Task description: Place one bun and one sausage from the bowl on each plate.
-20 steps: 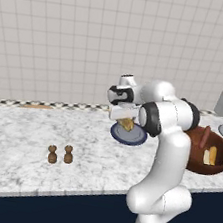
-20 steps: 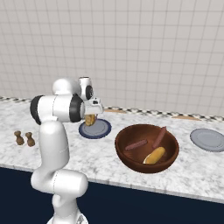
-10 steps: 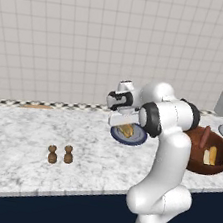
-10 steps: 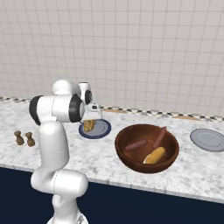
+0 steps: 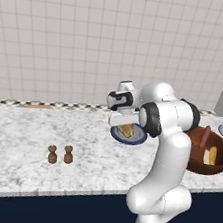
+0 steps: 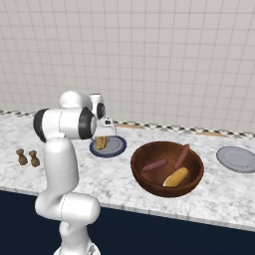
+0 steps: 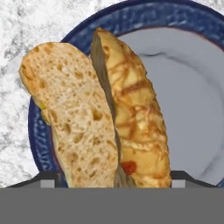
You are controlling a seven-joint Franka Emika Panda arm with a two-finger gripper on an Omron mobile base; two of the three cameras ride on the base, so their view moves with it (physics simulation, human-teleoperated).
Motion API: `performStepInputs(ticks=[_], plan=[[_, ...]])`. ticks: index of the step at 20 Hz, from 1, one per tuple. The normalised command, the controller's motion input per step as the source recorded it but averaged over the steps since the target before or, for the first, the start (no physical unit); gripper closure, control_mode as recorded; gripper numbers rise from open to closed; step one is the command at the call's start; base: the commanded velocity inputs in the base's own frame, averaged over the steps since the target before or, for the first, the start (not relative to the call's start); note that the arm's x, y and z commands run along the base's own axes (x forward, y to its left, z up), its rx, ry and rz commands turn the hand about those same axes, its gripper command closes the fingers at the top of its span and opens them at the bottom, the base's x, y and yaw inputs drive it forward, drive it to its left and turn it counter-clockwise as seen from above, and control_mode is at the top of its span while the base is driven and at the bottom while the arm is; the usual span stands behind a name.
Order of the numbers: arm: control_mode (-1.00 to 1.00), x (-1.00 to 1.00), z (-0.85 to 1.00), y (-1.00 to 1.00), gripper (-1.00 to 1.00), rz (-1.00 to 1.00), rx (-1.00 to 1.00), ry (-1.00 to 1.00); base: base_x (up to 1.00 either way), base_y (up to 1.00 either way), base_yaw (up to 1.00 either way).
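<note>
Marbled grey countertop (image 6: 119, 182) runs along a white-tiled wall (image 6: 164, 55), and nearest on it sits the reddish-brown bowl (image 6: 167, 168) holding one bun (image 6: 176, 177) and two sausages (image 6: 155, 165), with two small brown shakers (image 5: 60, 154) standing side by side well off to the left. Farther back, the gripper (image 6: 103, 133) hangs just over the navy-rimmed plate (image 6: 115, 147), its fingers spread to either side of a split bun (image 7: 100, 111) that lies on that plate, though whether they press it cannot be told. The paler grey plate (image 6: 237, 159) lies beyond the bowl to the right.
</note>
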Motion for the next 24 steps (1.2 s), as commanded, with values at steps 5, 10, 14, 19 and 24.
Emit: performStepInputs(ticks=[5, 10, 14, 19, 24], plan=[[-1.0, 0.08, 0.1, 0.0, -1.0, 0.0, 0.0, 0.03, 0.0, 0.0, 0.0], [-1.0, -0.14, 0.46, 0.0, -1.0, 0.0, 0.0, 0.0, 0.0, 0.0, 0.0], [-1.0, -0.66, 0.8, -0.16, -1.0, 0.0, 0.03, 0.0, 0.0, 0.0, 0.0], [-1.0, -0.77, 0.97, -0.54, -1.0, -0.02, 0.18, -0.09, 0.0, 0.0, 0.0], [-1.0, -0.35, 0.63, -0.85, -1.0, -0.09, 0.23, -0.08, 0.0, 0.0, 0.0]])
